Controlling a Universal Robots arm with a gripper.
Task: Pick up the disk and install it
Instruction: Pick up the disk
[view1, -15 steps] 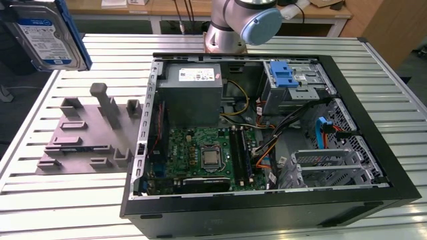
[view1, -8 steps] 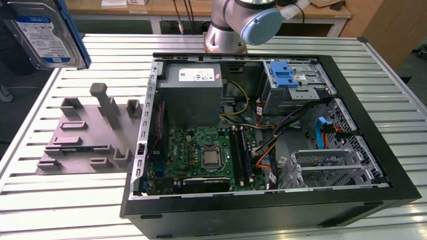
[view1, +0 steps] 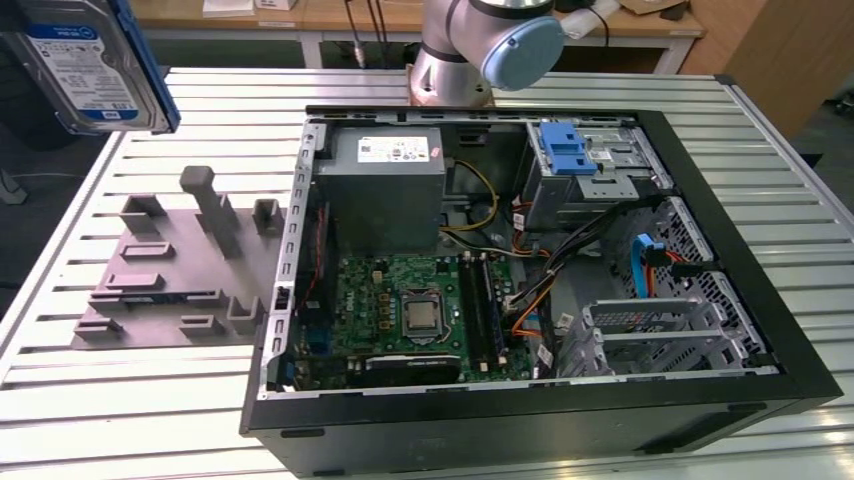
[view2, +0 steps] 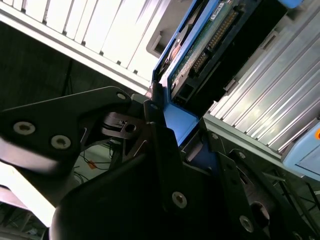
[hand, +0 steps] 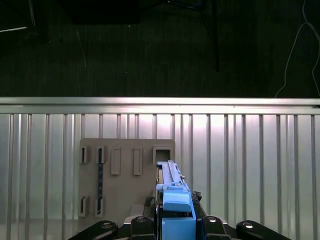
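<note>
The disk (view1: 87, 65), a silver drive with a white-and-blue label in a blue bracket, hangs in the air at the exterior view's top left, high above the table. In both wrist views my gripper (hand: 175, 222) is shut on it. The first wrist view shows the disk (hand: 172, 187) edge-on between the black fingers, above the grey fixture plate (hand: 127, 175). In the second wrist view the fingers (view2: 160, 145) clamp the blue bracket (view2: 177, 120), and the disk's circuit-board side (view2: 205, 45) faces the camera.
The open computer case (view1: 747, 270) lies on the slatted metal table (view1: 134, 420). Inside are a grey power-supply box (view1: 387, 190), a motherboard (view1: 414, 315), a blue latch on a metal cage (view1: 574, 150) and loose cables. The grey fixture plate (view1: 174, 270) lies left of the case. The arm's base (view1: 461, 50) stands behind.
</note>
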